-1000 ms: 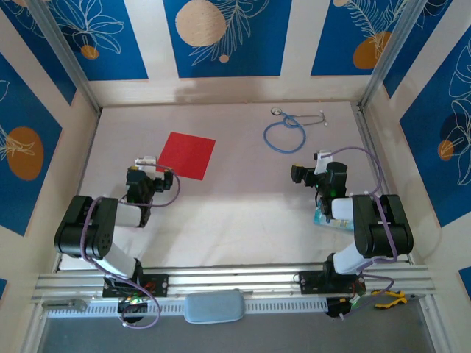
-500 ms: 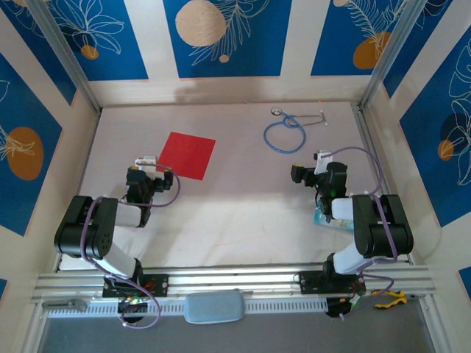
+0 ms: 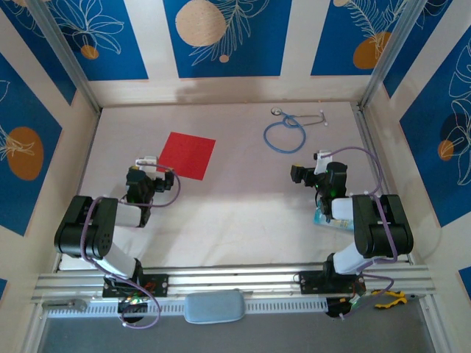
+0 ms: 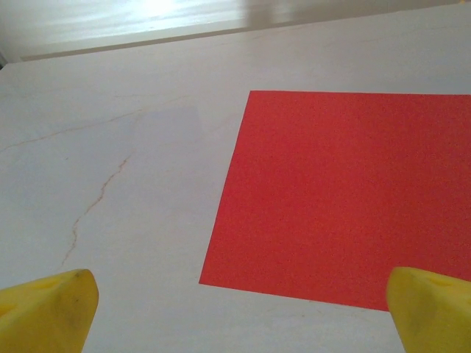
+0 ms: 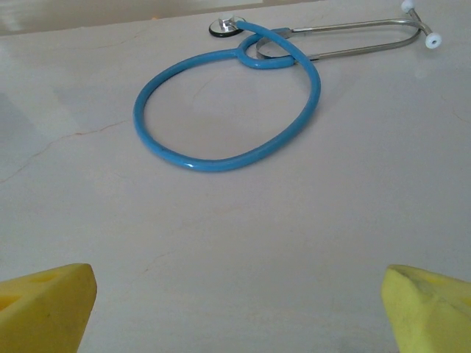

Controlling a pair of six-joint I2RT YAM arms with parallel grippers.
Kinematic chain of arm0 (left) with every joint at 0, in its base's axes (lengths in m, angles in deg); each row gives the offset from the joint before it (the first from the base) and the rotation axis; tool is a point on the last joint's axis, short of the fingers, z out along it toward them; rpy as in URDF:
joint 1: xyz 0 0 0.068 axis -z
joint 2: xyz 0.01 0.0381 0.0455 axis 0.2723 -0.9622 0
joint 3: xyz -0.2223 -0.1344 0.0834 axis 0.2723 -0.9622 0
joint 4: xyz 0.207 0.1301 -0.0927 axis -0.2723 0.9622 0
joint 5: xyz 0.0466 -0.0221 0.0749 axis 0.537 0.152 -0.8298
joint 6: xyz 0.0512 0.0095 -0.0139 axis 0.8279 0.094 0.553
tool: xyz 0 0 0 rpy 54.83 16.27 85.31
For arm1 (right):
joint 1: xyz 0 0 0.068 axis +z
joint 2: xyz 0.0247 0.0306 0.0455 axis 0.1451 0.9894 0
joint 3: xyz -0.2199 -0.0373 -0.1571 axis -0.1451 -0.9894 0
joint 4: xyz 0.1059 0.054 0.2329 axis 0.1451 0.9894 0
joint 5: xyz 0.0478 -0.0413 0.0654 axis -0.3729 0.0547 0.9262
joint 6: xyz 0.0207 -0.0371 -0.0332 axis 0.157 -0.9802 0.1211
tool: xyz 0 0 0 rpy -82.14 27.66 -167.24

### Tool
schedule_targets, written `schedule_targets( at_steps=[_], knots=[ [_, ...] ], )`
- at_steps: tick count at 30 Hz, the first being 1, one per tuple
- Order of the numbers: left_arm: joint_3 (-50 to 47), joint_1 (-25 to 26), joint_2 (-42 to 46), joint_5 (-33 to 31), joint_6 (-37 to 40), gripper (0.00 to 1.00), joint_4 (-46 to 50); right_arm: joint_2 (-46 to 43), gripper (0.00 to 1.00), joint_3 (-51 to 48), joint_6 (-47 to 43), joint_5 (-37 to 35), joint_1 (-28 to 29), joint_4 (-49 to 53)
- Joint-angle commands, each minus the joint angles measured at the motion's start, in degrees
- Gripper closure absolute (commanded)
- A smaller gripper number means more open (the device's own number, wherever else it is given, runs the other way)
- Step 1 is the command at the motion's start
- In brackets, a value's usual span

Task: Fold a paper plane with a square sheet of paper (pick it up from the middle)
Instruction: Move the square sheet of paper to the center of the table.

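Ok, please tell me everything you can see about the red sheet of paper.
The square sheet of paper is plain bright red, matte and unmarked, and looks thin, with straight edges and four sharp corners. It shows no fold or crease and lies flat on the pale table, in the left half, turned a little askew to the table's edges. Only the table touches it; the blue stethoscope lies well apart on its right.

The square sheet of paper (image 3: 188, 155) lies flat on the table (image 3: 243, 213), left of centre, just ahead of the left gripper (image 4: 235, 316). The stethoscope (image 3: 285, 134) lies farther back on the right, beyond the right gripper (image 5: 235, 309), well apart from the sheet.
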Motion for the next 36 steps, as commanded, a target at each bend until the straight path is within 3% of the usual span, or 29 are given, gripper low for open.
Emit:
schedule_targets(
  at_steps=[1, 7, 12, 16, 21, 25, 30, 32, 36],
  knots=[
    [-1.8, -0.6, 1.5, 1.6, 1.2, 0.0, -3.4, -0.8, 0.01, -0.1, -1.1, 0.7, 0.7, -2.3],
    [-0.2, -0.7, 7.9, -2.6, -0.6, 0.0, 5.4, -5.6, 0.01, -1.4, -1.6, -1.0, 1.6, -0.7],
    [5.3, -0.7, 13.3, -5.7, -2.2, 0.0, 19.6, -13.9, 0.01, 2.7, 1.4, 0.0, 1.2, 15.8],
    [11.0, -0.8, 16.2, -11.4, -7.8, 0.0, 30.9, -19.7, 0.01, 4.4, 3.3, 1.3, 1.2, 25.9],
    [18.1, -0.8, 17.8, -5.7, -10.7, 0.0, 45.7, -23.2, 0.01, 10.6, 10.4, 5.4, 1.1, 42.0],
    [28.0, -2.2, 12.6, 9.0, -14.2, 0.0, 59.1, -23.5, 0.01, 14.4, 21.5, 9.7, 0.7, 49.3],
    [40.2, -2.1, 0.9, 24.7, -18.4, 0.0, 68.3, -22.6, 0.01, 15.1, 28.8, 21.6, 0.3, 49.3],
    [42.8, -1.6, -2.3, 27.4, -20.8, 0.0, 68.2, -21.7, 0.01, 15.8, 30.5, 24.8, 0.8, 49.5],
    [50.8, 1.8, -8.9, 27.0, -21.1, 0.0, 72.2, -19.6, 0.01, 17.3, 33.2, 25.7, 3.1, 51.5]
  ],
)
